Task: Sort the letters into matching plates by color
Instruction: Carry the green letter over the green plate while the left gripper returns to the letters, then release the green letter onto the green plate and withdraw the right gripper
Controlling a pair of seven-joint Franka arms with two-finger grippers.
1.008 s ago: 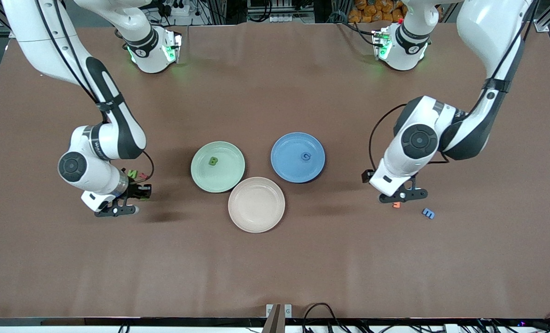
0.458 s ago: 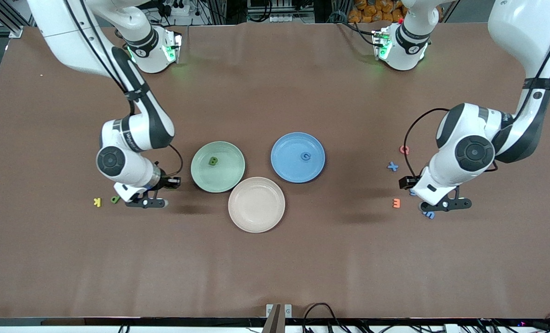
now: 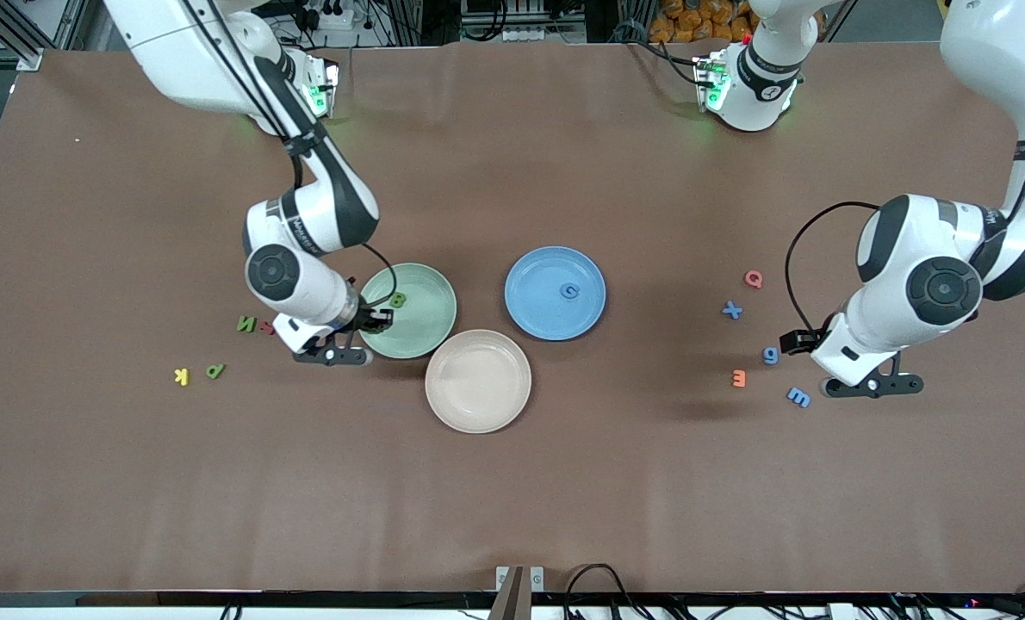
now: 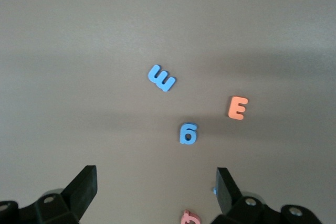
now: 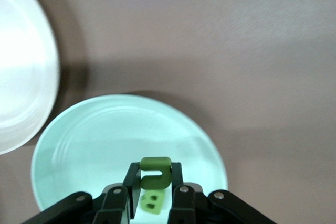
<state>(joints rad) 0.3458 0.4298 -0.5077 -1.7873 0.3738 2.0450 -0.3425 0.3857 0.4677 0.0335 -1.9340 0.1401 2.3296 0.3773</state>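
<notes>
On the brown tabletop (image 3: 512,499), toward the right arm's end, lie a yellow foam letter K (image 3: 182,375), a green foam letter P (image 3: 214,371), a green foam letter N (image 3: 246,324) and a small red foam letter (image 3: 266,326) just beside it.

The right hand (image 5: 153,192) is clamped on a small green foam letter (image 5: 155,172) and hangs over the pale mint green round plate (image 3: 426,336), at the rim toward the right arm's end. One green foam letter B (image 3: 398,300) already lies in that plate.

To do this step well, the held letter should travel in over the plate's flat middle, sink low, and only then should the fingers part, so the light foam neither bounces out nor lands on the B.

Beside it sit the empty beige-pink round plate (image 3: 478,405) and the medium blue round plate (image 3: 530,323), which holds a blue foam letter G (image 3: 571,292).

Toward the left arm's end lie a blue foam X (image 3: 732,310), an orange foam E (image 3: 739,377), a pinkish-red foam Q (image 3: 754,278), a blue foam g (image 3: 771,355) and a blue foam letter E (image 3: 798,397).

The left hand (image 3: 872,387) hovers near that blue E, fingers spread wide and empty. It should centre over one blue letter before descending.
</notes>
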